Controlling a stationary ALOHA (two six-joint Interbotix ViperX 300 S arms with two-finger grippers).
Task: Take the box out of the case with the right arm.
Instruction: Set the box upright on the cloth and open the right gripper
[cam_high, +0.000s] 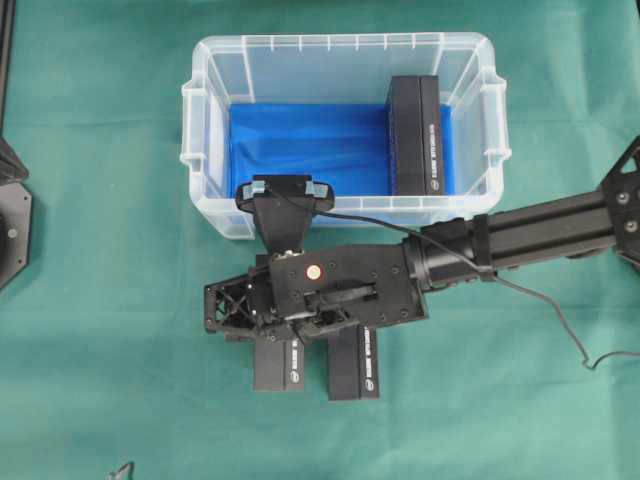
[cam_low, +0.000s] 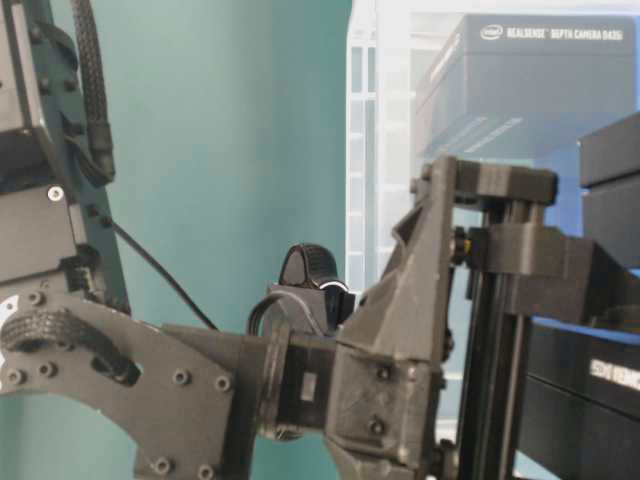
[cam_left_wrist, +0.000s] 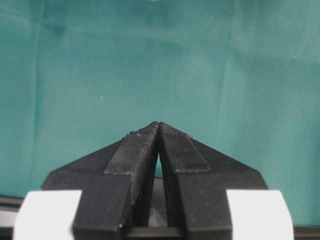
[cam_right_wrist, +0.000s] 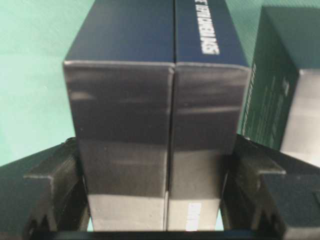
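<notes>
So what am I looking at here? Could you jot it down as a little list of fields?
surface: green cloth
case: clear tub with blue floor, one black box standing inside at its right end
right gripper: closed on a black box, outside the case
box beside it: another black box on the cloth
left gripper: shut, holding nothing, above bare cloth

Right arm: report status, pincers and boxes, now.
Right pincer shut on box, outside the case, beside a second box. Left pincer shut, empty. Third box in case.
</notes>
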